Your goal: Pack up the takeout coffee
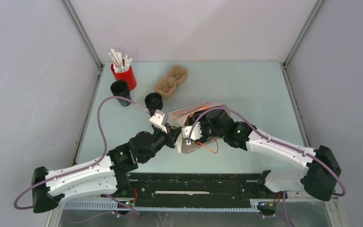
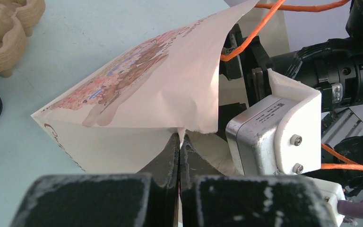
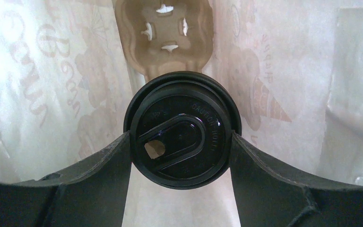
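Note:
The takeout coffee is a black cup seen from its round lid, lying inside the printed paper bag. My right gripper reaches into the bag, and its two fingers press the lid's rim from either side. A brown pulp cup carrier shows beyond the cup at the bag's far end. In the left wrist view my left gripper is shut on the torn edge of the bag at its mouth. From above, the bag stands upright between the two wrists.
A red cup of white sticks, an open black cup and a squat black round piece stand at the back left. A pulp cup carrier sits behind the bag. An orange cord hangs at the bag's mouth.

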You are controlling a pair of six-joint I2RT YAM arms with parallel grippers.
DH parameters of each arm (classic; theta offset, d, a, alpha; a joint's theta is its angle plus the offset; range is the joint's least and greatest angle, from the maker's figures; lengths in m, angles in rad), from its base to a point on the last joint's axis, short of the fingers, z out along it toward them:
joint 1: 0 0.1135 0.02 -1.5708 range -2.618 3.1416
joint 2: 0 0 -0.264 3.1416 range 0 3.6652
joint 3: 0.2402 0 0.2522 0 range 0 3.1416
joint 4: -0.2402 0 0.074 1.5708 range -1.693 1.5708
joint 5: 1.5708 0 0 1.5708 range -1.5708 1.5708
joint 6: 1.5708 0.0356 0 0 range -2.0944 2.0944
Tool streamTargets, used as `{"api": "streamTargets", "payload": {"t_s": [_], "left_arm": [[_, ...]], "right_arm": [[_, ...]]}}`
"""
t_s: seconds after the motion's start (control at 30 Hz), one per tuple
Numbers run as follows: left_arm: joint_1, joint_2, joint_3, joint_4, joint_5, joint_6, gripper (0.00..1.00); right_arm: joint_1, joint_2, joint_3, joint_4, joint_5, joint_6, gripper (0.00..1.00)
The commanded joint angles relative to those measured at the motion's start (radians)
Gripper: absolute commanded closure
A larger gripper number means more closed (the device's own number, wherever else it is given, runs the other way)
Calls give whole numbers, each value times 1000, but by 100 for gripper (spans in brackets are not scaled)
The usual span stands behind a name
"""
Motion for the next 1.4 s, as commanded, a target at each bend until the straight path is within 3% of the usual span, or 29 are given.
{"api": "streamTargets", "payload": {"t_s": [0.0,0.2,0.77,0.97,1.37], "left_arm": [[-6,-12,-20,35,7,-18,100],[-6,-31,-55,19,-3,-30,100],[-6,-29,-41,-25,-15,-50,100],[-6,-33,-38,-29,-30,-63,100],[-6,-32,-24,-34,-37,-68,100]], "right_arm": [[-9,26,-1,70,-46,7,58],[-20,67,0,91,-6,-28,63],[-49,128,-38,252,-2,-62,58],[-68,145,-44,280,-8,-47,46],[-62,192,-18,226,-8,-32,32]]}}
